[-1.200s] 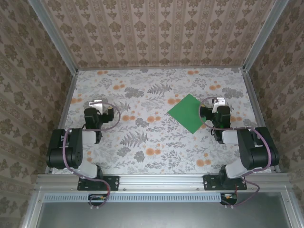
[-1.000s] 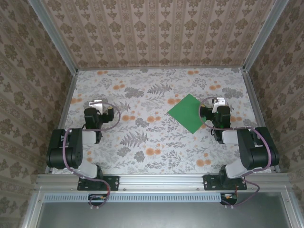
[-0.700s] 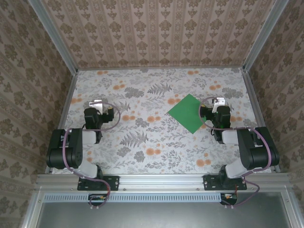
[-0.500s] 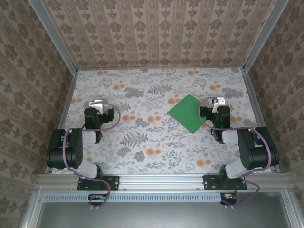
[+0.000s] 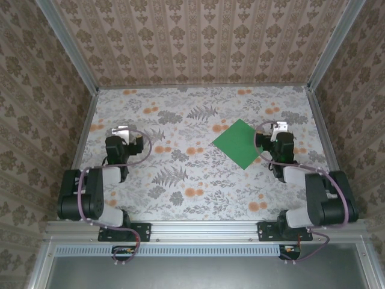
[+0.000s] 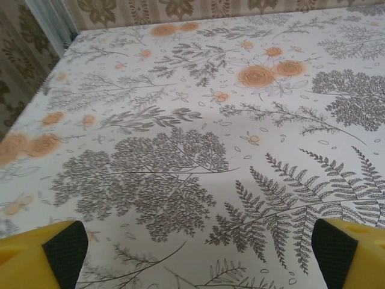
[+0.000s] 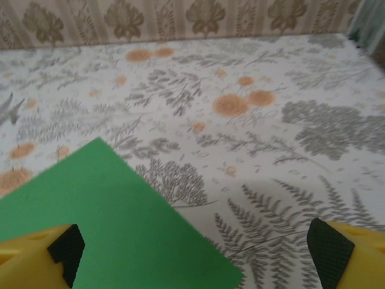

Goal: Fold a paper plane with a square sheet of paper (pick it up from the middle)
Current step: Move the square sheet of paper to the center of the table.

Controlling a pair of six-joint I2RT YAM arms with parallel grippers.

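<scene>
The square sheet of paper (image 5: 240, 143) is seen flat and unfolded on the table (image 5: 180, 180), right of centre, its right corner just beside the right gripper (image 5: 278, 128). Both arms are found slightly shifted since a second ago, while the paper is unmoved. The right gripper and the left gripper (image 5: 122, 130) are held wide apart and empty. An approach is judged to be starting, with no fold made yet.

Sheet of paper (image 5: 239, 143): plain bright green.
Table (image 5: 192, 174): white, printed with grey ferns and orange flowers.
Walls (image 5: 204, 42): beige, with brown leaf motifs in stripes.
Fingers (image 6: 18, 265): yellow, with black pads (image 6: 334, 253).
Arms (image 5: 81, 192): black and grey.
</scene>
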